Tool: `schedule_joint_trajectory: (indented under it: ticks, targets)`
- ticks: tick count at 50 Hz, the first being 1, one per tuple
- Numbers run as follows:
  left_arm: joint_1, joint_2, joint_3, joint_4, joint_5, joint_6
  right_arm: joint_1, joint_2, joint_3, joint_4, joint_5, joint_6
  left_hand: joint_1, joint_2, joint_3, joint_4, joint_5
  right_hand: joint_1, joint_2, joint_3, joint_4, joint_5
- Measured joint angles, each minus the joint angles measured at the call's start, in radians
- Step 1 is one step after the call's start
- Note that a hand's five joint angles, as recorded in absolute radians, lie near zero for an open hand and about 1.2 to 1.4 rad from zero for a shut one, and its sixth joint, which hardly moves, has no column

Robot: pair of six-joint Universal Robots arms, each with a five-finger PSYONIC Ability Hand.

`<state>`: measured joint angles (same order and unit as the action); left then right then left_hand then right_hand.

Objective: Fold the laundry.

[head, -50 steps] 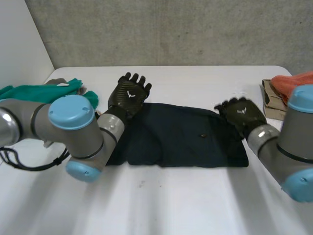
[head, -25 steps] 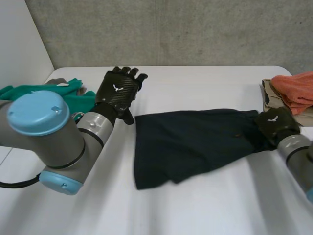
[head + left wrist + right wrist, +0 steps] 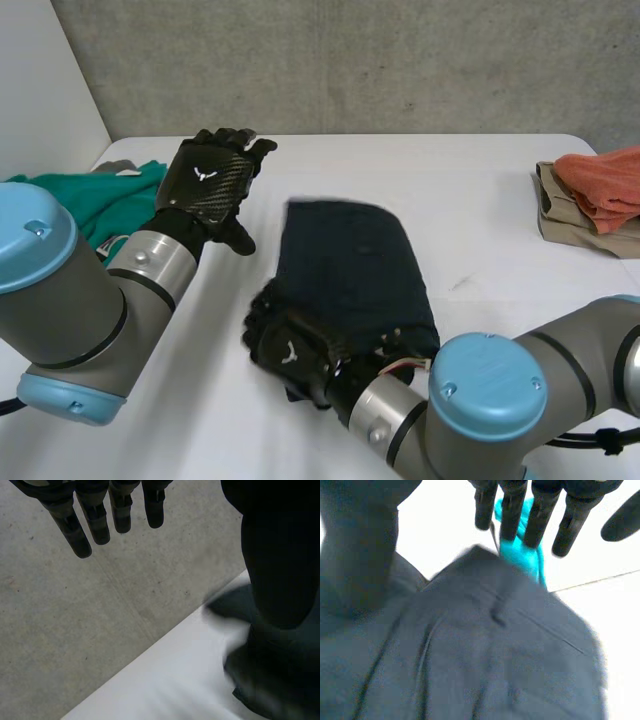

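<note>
Dark navy cloth (image 3: pixel 350 265) lies near the middle of the white worktop (image 3: pixel 480 190), bunched into a rough oblong that runs from the far side towards the robot. The right hand (image 3: pixel 292 352) sits at the cloth's near left corner, and its arm reaches across the front of the worktop. In the right wrist view its fingers (image 3: pixel 512 510) are straight and spread, not clamped on anything. The navy fabric lies under the palm with its creases and a seam showing, and the fingertips reach just past the cloth's edge. Whether the palm touches the fabric I cannot tell.

The left hand (image 3: pixel 208 185) is held beside the cloth's far left corner, apart from it, with the back of the hand towards the head camera. In the left wrist view its fingers (image 3: pixel 95 522) are straight and relaxed, holding nothing, and they point towards the grey concrete wall (image 3: pixel 330 65) behind the worktop.

A green cloth (image 3: pixel 105 200) lies at the left edge of the worktop, behind the left arm. A strip of it shows beyond the right hand's fingertips in the right wrist view. At the far right an orange cloth (image 3: pixel 600 185) lies on top of a beige folded cloth (image 3: pixel 558 205), well apart from the navy cloth.
</note>
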<state>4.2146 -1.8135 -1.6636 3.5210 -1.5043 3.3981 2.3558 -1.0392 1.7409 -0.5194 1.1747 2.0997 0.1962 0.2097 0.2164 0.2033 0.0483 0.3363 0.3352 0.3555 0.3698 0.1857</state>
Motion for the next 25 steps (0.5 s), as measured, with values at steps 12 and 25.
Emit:
schedule_joint_trajectory:
  ticks: [12,25]
  targets:
    - [-0.014,-0.003,0.095,-0.022,-0.036,-0.042,-0.180,-0.271,0.068,0.059,0.019,0.518,0.000,0.000,0.000,0.000,0.000,-0.112,-0.120,-0.140,-0.153,-0.138]
    - [-0.165,-0.217,0.307,-0.179,-0.076,-0.102,-0.436,-0.247,-0.200,0.509,0.087,0.897,0.000,0.000,0.000,0.000,0.000,-0.112,-0.120,-0.140,-0.153,-0.138]
